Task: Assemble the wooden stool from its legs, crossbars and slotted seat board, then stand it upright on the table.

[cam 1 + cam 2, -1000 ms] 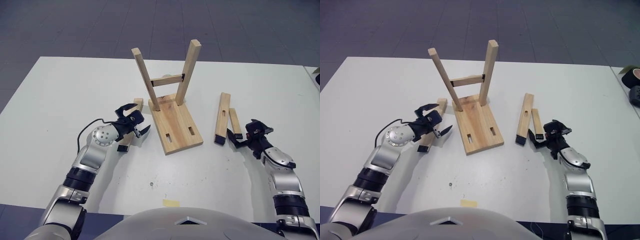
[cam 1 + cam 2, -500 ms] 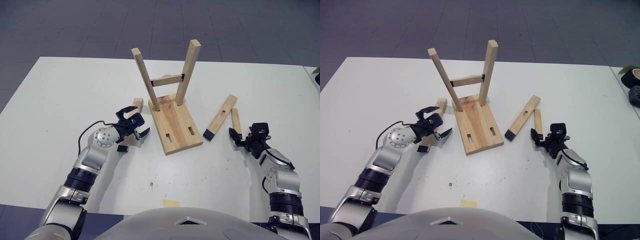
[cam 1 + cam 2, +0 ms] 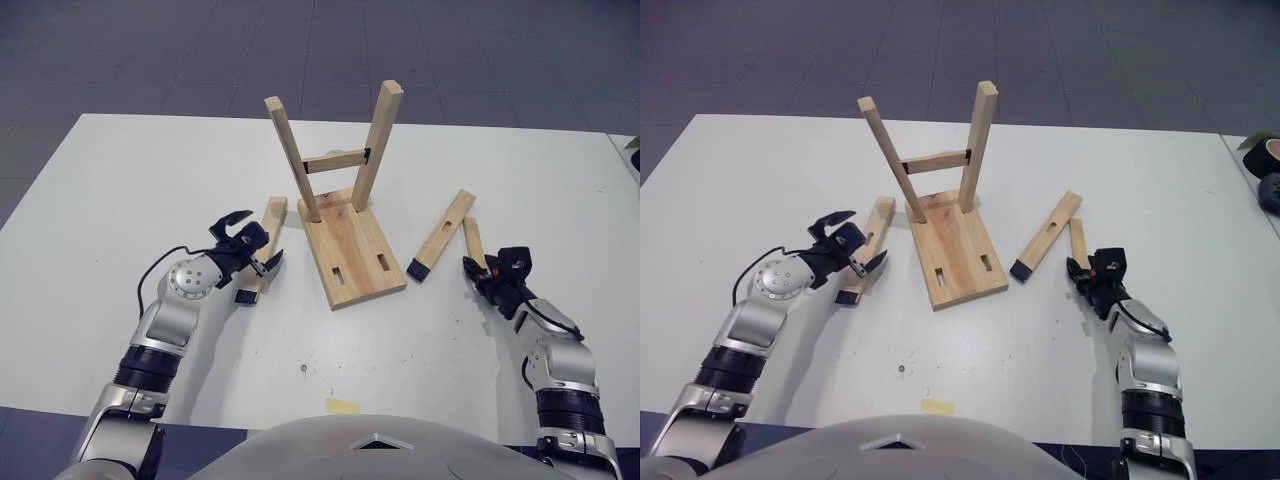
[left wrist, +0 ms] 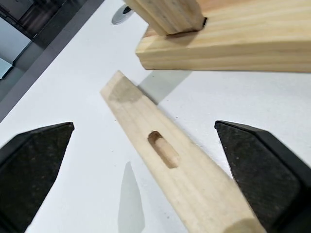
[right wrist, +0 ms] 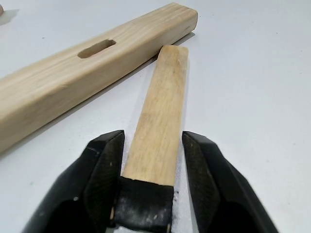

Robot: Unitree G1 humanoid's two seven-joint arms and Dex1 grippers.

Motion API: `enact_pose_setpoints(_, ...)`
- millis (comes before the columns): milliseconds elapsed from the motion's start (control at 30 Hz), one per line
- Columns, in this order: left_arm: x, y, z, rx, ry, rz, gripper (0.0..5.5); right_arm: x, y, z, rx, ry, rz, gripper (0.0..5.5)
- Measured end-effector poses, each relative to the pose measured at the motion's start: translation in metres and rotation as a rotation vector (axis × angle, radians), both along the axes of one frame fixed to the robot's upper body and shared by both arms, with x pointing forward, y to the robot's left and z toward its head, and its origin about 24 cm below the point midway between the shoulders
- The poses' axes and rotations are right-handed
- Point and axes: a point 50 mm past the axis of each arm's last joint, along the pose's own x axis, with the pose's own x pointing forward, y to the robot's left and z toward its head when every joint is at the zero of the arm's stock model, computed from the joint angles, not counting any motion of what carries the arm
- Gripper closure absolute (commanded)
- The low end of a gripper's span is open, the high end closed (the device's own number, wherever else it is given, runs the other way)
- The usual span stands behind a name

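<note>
The slotted seat board [image 3: 352, 250] lies flat mid-table with two legs [image 3: 293, 160] [image 3: 377, 145] standing in its far end, joined by a crossbar [image 3: 335, 160]. A loose leg [image 3: 262, 247] lies left of the board. My left gripper [image 3: 245, 243] is open over it, a finger on either side in the left wrist view [image 4: 145, 127]. Right of the board lie another loose leg [image 3: 441, 235] and a thin crossbar [image 3: 472, 243]. My right gripper [image 5: 153, 137] is closing, its fingers straddling the crossbar's [image 5: 160, 107] black-tipped near end.
The white table [image 3: 150, 170] has free room at the far left and along the front. A small yellow tape strip [image 3: 341, 406] sits near the front edge. A dark object [image 3: 1270, 170] lies off the table's right side.
The right loose leg swung its near end toward the board. My right gripper lowered to the thin crossbar's near end. My left gripper shifted left over the left loose leg.
</note>
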Motion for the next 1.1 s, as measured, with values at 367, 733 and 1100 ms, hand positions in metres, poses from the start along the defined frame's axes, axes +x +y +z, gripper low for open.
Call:
enact_pose_setpoints(367,0.02,-0.012,0.078,-0.394,-0.228,0.048,0.1,0.0,-0.018,0.004,-0.163,-0.077,-0.162,4.19)
enact_pose_setpoints(733,0.026,-0.04,0.193,-1.29,-0.105,-0.167,0.1,0.052,0.059,0.16,-0.276,-0.867,0.163,4.19)
enact_pose_setpoints(1100,0.016,-0.083,0.201,-1.435,0.271,-0.326,0.37,0.023,0.154,0.201,-0.056,-1.054,0.654,4.19)
